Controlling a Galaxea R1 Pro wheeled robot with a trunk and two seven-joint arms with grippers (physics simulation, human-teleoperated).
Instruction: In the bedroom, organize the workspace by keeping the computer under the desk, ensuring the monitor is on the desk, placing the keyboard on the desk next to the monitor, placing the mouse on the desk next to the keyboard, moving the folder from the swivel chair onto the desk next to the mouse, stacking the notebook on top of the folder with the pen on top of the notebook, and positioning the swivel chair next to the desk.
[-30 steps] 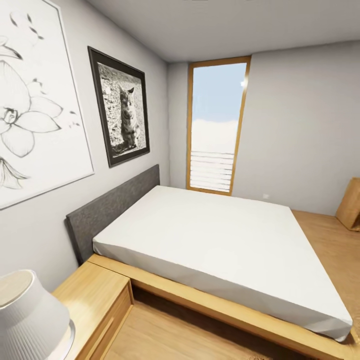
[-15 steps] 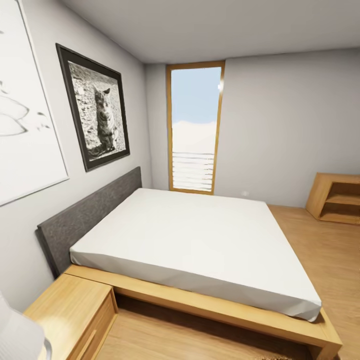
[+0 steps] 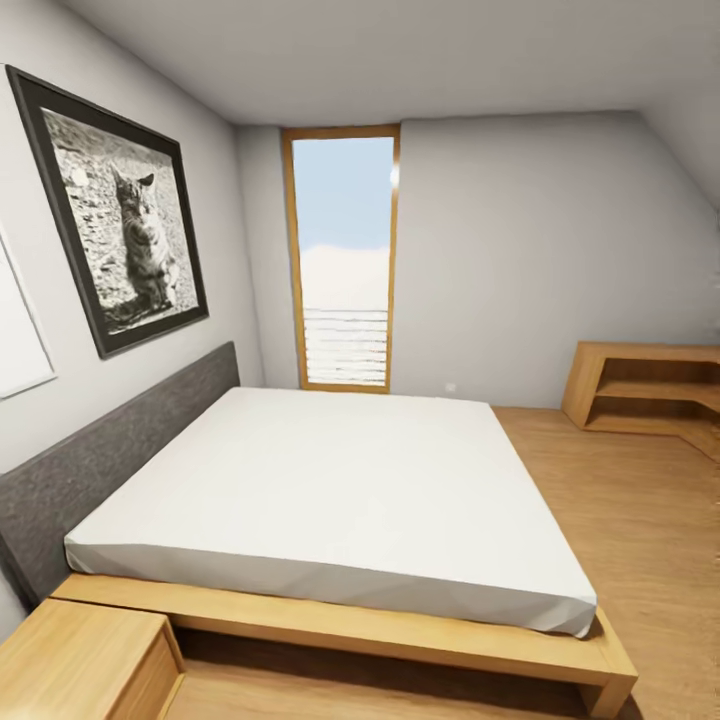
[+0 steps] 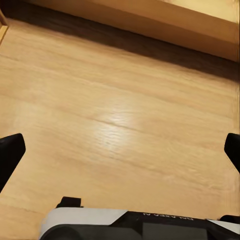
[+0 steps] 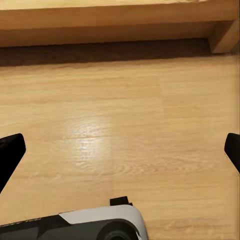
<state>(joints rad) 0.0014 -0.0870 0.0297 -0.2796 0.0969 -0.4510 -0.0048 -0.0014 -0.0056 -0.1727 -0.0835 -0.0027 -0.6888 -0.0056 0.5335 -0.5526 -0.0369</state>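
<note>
Facing a bedroom, the head view takes in none of the desk things; where they lie cannot be told from these pictures. A wide bed (image 3: 330,490) with a plain white mattress fills the middle, resting on a light wooden frame (image 3: 400,635) whose near right corner juts out onto the wooden floor (image 3: 650,520). Along the bed's left side runs a dark grey upholstered headboard (image 3: 110,460), set against the left wall. Above the headboard hangs a black-framed picture of a cat (image 3: 115,215) in black and white, and at the far left edge shows a corner of a white picture (image 3: 18,335). At the near left stands a light wooden bedside unit (image 3: 85,665), touching the bed frame. On the far wall a tall window with a wooden frame (image 3: 343,255) shows sky and a slatted railing. At the far right, against the wall, sits a low open wooden shelf unit (image 3: 650,390), well apart from the bed.

The left gripper (image 4: 120,155) hangs over bare floor, its two black fingertips (image 4: 10,155) spread wide with nothing between them; the bed frame's edge lies beyond it. The right gripper (image 5: 120,152) is likewise spread wide and empty above the floor, its fingertips (image 5: 10,152) at the picture's edges, with the frame's underside and one leg (image 5: 225,35) ahead.
</note>
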